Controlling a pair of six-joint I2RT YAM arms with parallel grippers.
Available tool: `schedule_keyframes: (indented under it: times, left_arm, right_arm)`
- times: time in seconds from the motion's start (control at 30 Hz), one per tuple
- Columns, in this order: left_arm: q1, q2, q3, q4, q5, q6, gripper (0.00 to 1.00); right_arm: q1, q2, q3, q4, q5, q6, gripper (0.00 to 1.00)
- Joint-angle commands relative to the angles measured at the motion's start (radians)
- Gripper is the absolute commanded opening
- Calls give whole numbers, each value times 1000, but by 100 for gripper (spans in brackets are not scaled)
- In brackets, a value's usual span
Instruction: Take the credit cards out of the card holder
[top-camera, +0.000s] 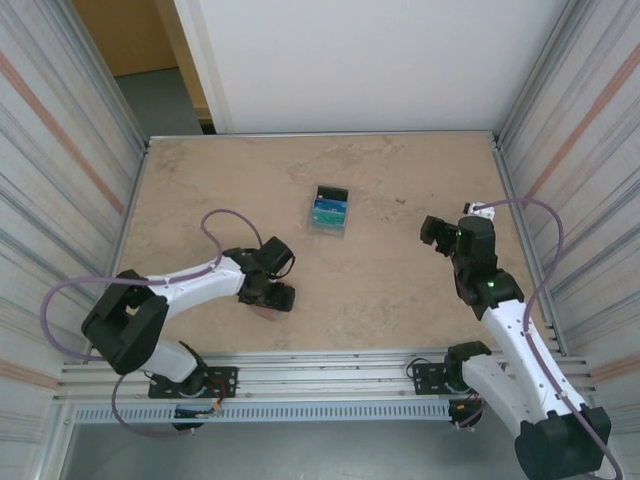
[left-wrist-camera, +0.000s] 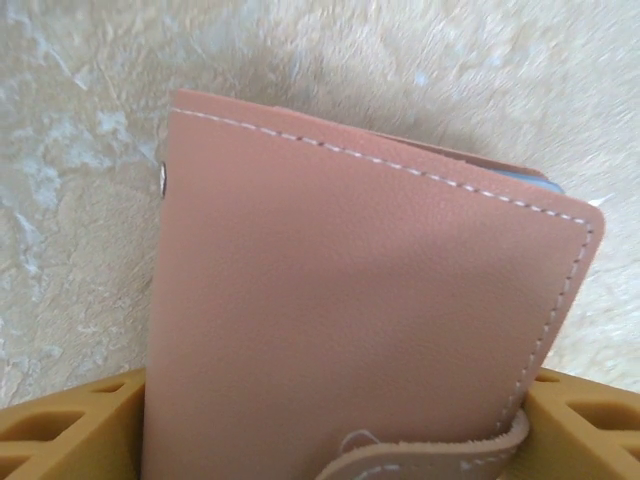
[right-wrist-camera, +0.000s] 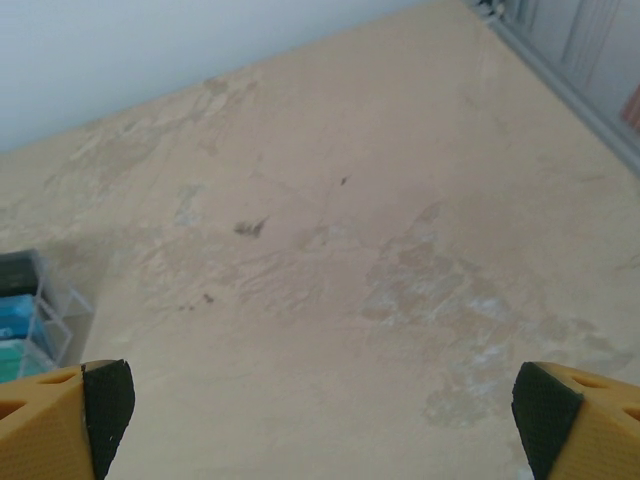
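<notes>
Left hand (top-camera: 270, 296) hangs low at the near left of the worktop (top-camera: 400, 300) in the overhead view, right over the card holder (top-camera: 266, 312). The right hand (top-camera: 436, 232) sits well apart, and the credit cards (top-camera: 328, 210) stand in a clear rack (top-camera: 336, 234) farther back. On the left wrist camera the folded salmon card holder lies between both yellow fingers (left-wrist-camera: 70, 430), its closing tab (left-wrist-camera: 430, 455) nearest; whether they pinch it yet I cannot tell. It looks light and soft, likely to bow under a hard squeeze, so the stitched side edges seem the best hold. On the right wrist camera the right hand is spread wide, holding nothing, with the credit cards at far left looking thin, stiff and slick.
</notes>
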Motion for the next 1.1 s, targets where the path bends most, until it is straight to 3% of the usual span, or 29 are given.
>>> schedule_keyframes:
  times: [0.0,0.5,0.87,1.07]
  left_arm:
    - [-11,-64,-23,61,-46,-46,79]
    - [-68,-257,-145,389,-128,16,76]
    - [-114,-283,-196,655,-137,183,76]
    - [-131,-302,-223,792,-131,274,76]
  right_arm:
    - [28,18,42,-38,-39,78,98]
    - [157,187,151,-37,-243,179,100]
    - [274,455,272,120,-721,237,90]
    - [363,556,364,105,-811,169,85]
